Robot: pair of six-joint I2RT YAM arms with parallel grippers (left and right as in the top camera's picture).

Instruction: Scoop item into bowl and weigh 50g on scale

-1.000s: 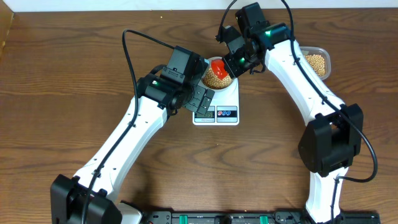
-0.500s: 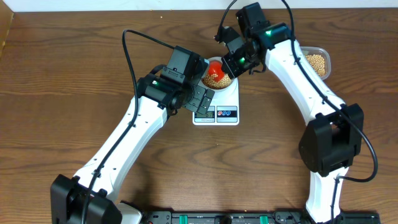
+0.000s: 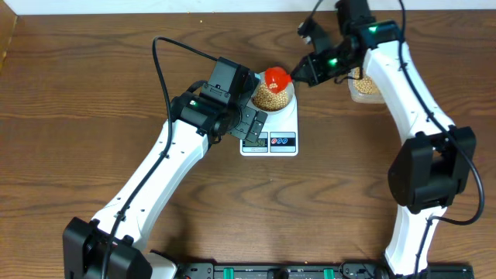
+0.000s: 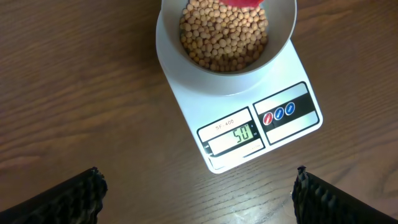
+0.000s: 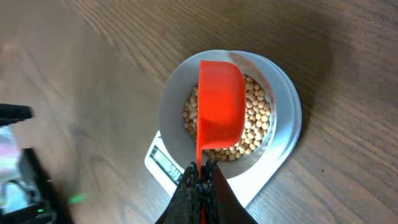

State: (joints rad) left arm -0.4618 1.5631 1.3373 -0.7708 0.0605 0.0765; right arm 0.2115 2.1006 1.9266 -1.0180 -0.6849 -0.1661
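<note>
Right tool [image 5: 200, 171] pinches a red scoop [image 5: 221, 102] over the bowl [image 5: 171, 106] (left tool [image 4: 198, 186] spread wide) above brown wooden table [image 3: 77, 116].

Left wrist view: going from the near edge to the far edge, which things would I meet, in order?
Fingers of the open left gripper → scale display → bowl filled with beans. The red scoop overlaps the bowl's far rim, so it is left out.
</note>
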